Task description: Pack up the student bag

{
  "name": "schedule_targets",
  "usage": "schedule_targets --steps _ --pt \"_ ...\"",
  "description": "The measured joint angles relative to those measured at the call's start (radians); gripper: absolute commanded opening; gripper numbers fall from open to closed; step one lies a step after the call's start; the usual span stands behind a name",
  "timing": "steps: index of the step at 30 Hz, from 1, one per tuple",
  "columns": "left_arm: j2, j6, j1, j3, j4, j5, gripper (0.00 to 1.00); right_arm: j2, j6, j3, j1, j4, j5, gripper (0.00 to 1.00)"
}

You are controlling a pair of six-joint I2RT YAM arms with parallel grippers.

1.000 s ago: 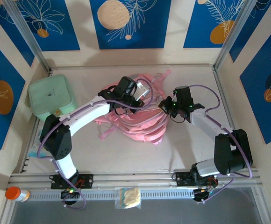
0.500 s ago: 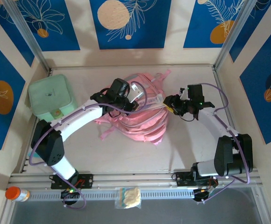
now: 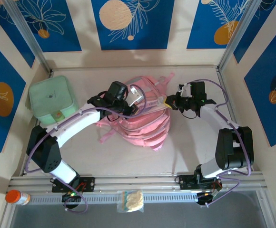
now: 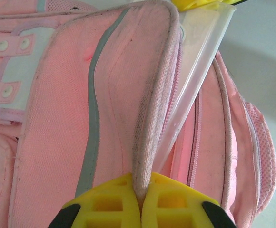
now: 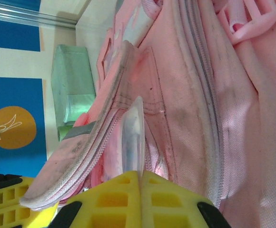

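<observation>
**Inspector:** Where is the item lying?

**Operator:** I am finding the student bag (image 3: pixel 145 128) slumped mid-table (image 3: pixel 200 152), between my two arms. The mint-green case (image 3: pixel 52 99) is sitting well apart on my left.

**Inspector:** State of your fingers?

**Operator:** My left gripper (image 4: pixel 140 190) is pinching the piped rim (image 4: pixel 145 118) of the bag's opening flap, pads pressed together on the fabric. My right gripper (image 5: pixel 142 178) is pinching the edge of a clear plastic sleeve (image 5: pixel 133 133), which is lying against that rim and appears to be partly inside the mouth.

**Inspector:** Handling?

**Operator:** I am judging the bag soft, limp and fairly light. Its panels are sagging wherever nothing is supporting them, so the mouth would likely be collapsing without a lift. The stitched piping is offering the firmest hold. I am rating the sleeve thin, smooth and probably slippery.
</observation>
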Motion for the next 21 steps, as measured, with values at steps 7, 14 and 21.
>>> schedule_targets --steps 7,14,21 --pt "0.000 -0.039 0.004 0.011 0.009 0.022 0.00 -0.068 0.011 -0.110 0.063 0.066 0.032 0.00" --pt "0.053 -0.040 0.006 0.048 -0.012 0.063 0.00 -0.002 0.037 -0.099 0.120 0.106 0.075 0.00" --pt "0.070 -0.023 0.023 0.067 -0.052 0.079 0.00 0.090 0.116 -0.029 0.155 0.173 0.085 0.00"
